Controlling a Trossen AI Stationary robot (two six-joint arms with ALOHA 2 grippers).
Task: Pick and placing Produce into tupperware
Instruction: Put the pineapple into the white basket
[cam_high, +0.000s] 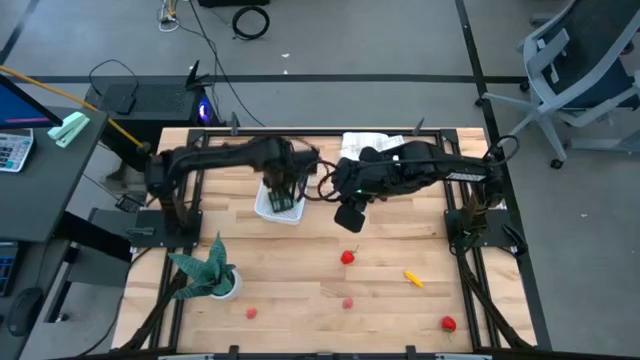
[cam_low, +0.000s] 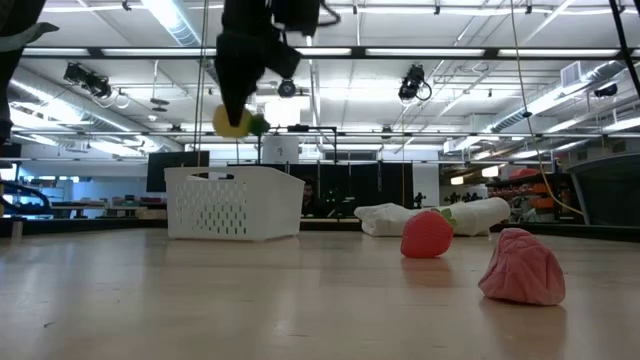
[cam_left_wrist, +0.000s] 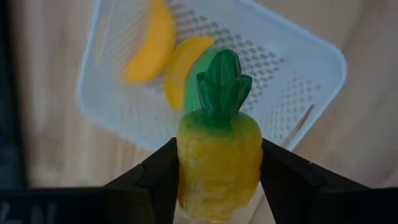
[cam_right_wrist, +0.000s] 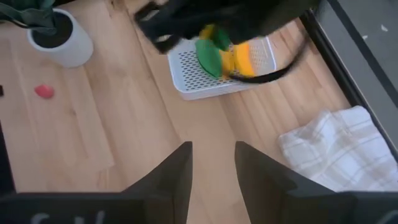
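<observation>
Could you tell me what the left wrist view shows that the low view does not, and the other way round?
Only the left wrist view shows two yellow-orange pieces lying inside the tupperware. Only the low view shows a red piece, a pink piece and the folded cloth on the table. Both show the left pincer holding the toy pineapple above the tupperware.

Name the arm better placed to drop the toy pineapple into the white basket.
Left. The left gripper holds the pineapple directly above the basket; the right gripper is open, empty and off to the side.
</observation>
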